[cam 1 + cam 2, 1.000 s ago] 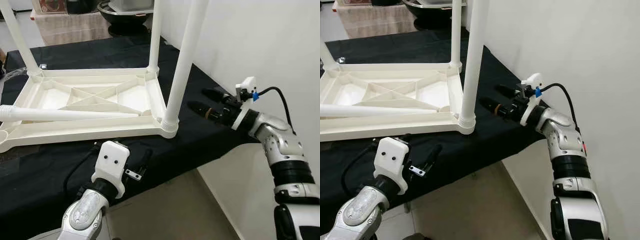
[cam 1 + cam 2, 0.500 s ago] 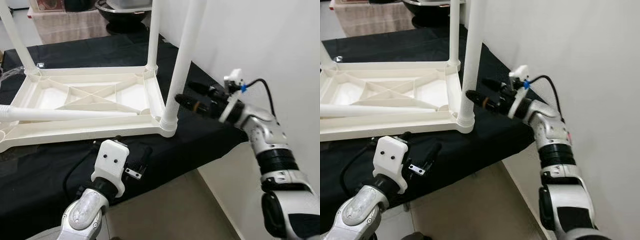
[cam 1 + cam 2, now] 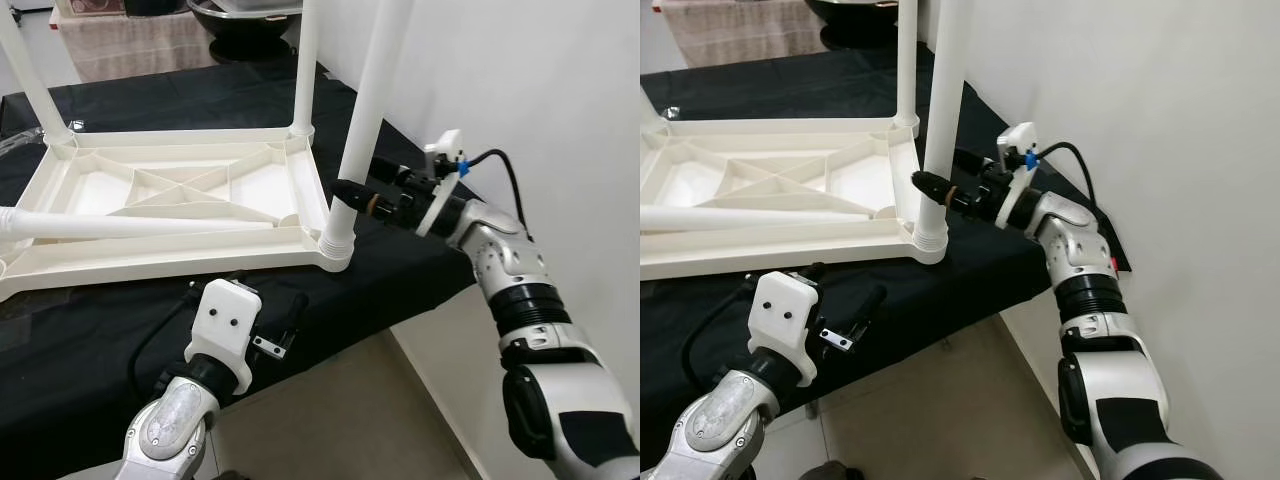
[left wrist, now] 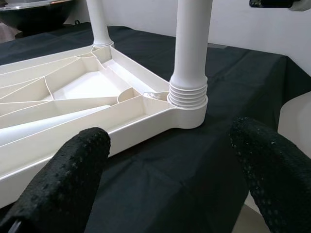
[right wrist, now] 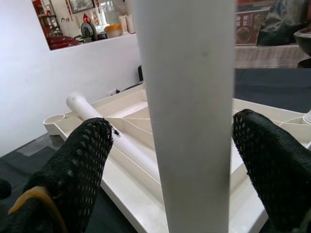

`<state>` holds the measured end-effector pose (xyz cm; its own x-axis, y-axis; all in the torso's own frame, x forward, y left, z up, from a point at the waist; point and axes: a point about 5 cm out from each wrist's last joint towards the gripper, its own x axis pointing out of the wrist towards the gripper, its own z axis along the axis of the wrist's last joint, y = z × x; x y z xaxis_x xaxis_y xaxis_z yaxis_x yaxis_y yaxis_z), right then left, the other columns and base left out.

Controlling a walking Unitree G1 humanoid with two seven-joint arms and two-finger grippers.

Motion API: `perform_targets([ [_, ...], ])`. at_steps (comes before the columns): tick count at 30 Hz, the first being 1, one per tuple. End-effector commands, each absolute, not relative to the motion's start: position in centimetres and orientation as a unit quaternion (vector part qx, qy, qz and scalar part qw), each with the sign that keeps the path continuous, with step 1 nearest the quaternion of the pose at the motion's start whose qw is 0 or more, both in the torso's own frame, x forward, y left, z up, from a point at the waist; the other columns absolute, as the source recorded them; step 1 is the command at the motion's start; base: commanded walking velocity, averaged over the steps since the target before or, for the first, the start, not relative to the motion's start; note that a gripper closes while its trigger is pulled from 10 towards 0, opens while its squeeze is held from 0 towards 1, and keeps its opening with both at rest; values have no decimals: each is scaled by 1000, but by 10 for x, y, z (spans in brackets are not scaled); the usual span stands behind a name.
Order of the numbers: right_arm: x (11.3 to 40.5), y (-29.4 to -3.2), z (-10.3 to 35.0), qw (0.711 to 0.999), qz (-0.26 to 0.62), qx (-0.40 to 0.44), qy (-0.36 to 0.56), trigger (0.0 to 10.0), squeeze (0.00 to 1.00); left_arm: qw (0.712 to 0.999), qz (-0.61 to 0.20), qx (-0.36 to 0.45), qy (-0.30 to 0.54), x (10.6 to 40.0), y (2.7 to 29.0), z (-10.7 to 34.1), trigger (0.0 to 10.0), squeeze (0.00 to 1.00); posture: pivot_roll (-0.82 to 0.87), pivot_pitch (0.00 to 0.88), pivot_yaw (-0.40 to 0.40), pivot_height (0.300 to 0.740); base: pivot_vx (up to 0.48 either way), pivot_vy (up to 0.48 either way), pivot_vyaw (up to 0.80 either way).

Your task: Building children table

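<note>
The right end effector [image 3: 352, 188] reaches its spread black textured fingers around the smooth white round leg [image 3: 365, 108], screwed upright into the upturned ribbed plastic tabletop [image 3: 180, 205]. That tabletop lies on the black-clothed table [image 3: 420, 260]. The left end effector [image 3: 285, 325] hovers open at the table's near edge.

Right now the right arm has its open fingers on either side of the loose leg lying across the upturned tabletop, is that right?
Not quite. The right gripper has its open fingers either side of the upright leg screwed into the near corner, as the right wrist view shows. The loose leg lies untouched on the tabletop.
</note>
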<state>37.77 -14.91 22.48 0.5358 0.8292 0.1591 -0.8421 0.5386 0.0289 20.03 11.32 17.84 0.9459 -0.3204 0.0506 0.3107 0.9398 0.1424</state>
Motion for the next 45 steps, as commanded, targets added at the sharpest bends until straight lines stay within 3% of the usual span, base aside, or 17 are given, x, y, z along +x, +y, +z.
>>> perform_targets([
  [1, 379, -145, 225, 873, 482, 45, -64, 10000, 0, 983, -163, 70, -41, 198, 113, 181, 10000, 0, 92, 120, -95, 740, 0, 0, 0],
  [24, 391, -122, 222, 880, 473, 34, -36, 10000, 0, 984, -156, 74, -42, 198, 114, 181, 10000, 0, 92, 124, -104, 740, 0, 0, 0],
  [25, 392, -122, 222, 881, 471, 31, -36, 3490, 0, 984, -154, 75, -42, 198, 114, 181, 10000, 0, 92, 124, -104, 740, 0, 0, 0],
  [26, 392, -122, 222, 881, 471, 31, -36, 3490, 0, 984, -154, 75, -42, 198, 114, 181, 10000, 0, 92, 124, -104, 740, 0, 0, 0],
  [27, 392, -122, 222, 883, 468, 29, -36, 0, 0, 984, -153, 75, -43, 198, 114, 181, 10000, 0, 90, 126, -103, 740, 0, 0, 0],
  [42, 394, -121, 217, 892, 449, 26, -38, 0, 0, 984, -147, 81, -51, 202, 116, 184, 10000, 0, 89, 124, -101, 740, 0, 0, 0],
  [45, 396, -121, 214, 912, 409, 21, -39, 0, 0, 984, -142, 90, -59, 206, 120, 187, 10000, 0, 86, 123, -102, 740, 0, 0, 0],
])
